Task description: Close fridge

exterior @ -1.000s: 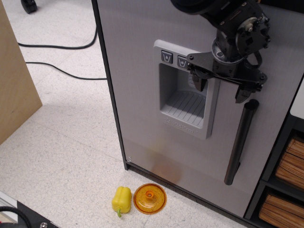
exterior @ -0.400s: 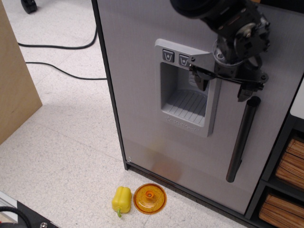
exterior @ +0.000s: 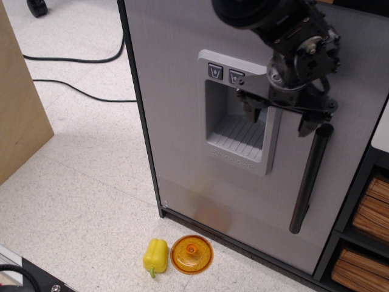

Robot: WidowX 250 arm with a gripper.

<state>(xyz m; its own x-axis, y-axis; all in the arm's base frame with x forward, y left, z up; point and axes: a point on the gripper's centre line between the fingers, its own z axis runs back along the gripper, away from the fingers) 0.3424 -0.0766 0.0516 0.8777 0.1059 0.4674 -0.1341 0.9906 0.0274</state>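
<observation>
A brown board [exterior: 18,103] was seen at the far left, with black cables [exterior: 79,73] on the floor. A yellow toy pepper [exterior: 155,256] and an orange lid [exterior: 191,254] were placed before the fridge [exterior: 176,121], whose grey door filled the middle. The pincer [exterior: 281,119] was held wide open against the door, between the dispenser panel [exterior: 234,115] and the black handle [exterior: 309,179]. Brown wood-grained panels were seen at the right.

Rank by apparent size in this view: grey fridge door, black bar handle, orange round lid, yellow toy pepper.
1. Light grey fridge door
2. Black vertical bar handle
3. Orange translucent round lid
4. Yellow toy bell pepper, only slightly smaller than the lid
</observation>
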